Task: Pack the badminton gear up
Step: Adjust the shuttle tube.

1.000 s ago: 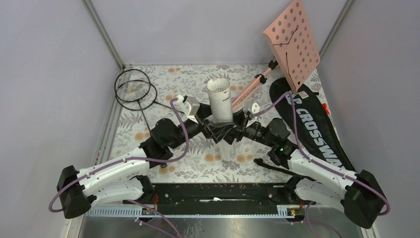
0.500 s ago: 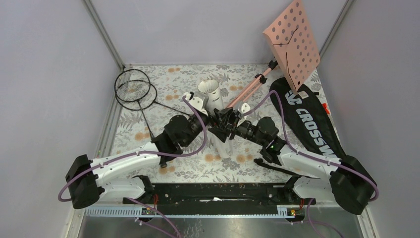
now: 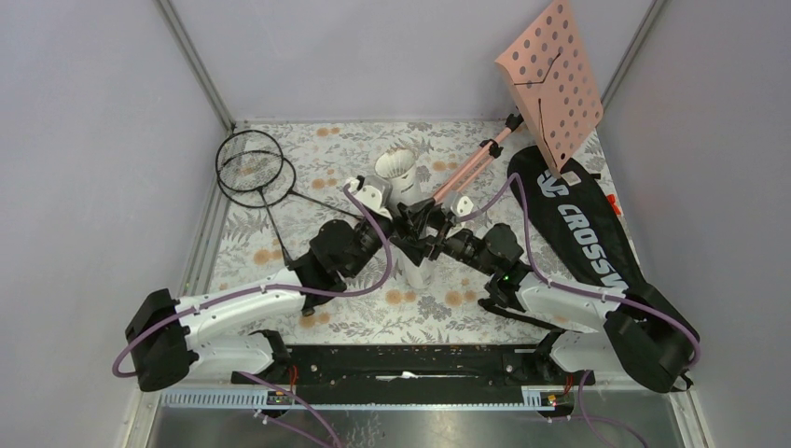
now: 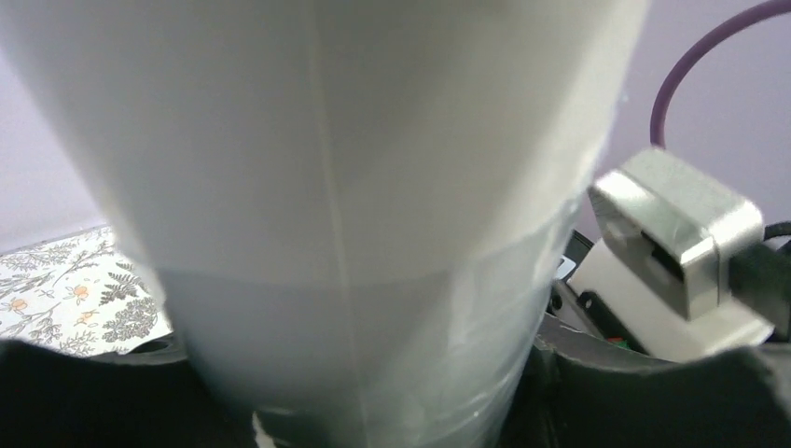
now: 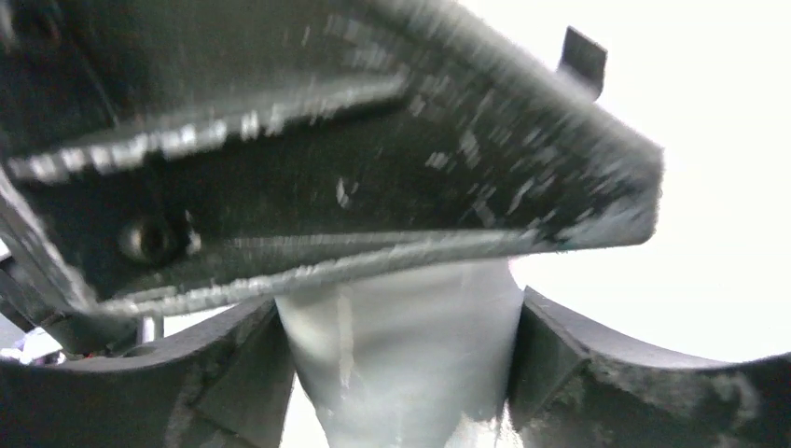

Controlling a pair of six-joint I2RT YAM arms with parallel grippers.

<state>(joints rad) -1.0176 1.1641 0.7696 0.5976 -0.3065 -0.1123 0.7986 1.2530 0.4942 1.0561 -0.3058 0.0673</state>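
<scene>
Finding: the long white tube (image 3: 399, 175) stands tilted at the centre of the desk (image 3: 308, 149), open mouth toward 12 o'clock. The left end effector (image 3: 407, 231) clamps its mid-section from 9 o'clock. The right end effector (image 3: 431, 235) is opening around it from 3 o'clock. The rackets (image 3: 250, 166) lie at 10 o'clock and the CROSSWAY bag (image 3: 583, 233) at 3 o'clock.

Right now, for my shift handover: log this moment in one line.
white tube: centre, between both grippers | right gripper: opening around it | left gripper: around it, grip unclear | rackets: far left
</scene>
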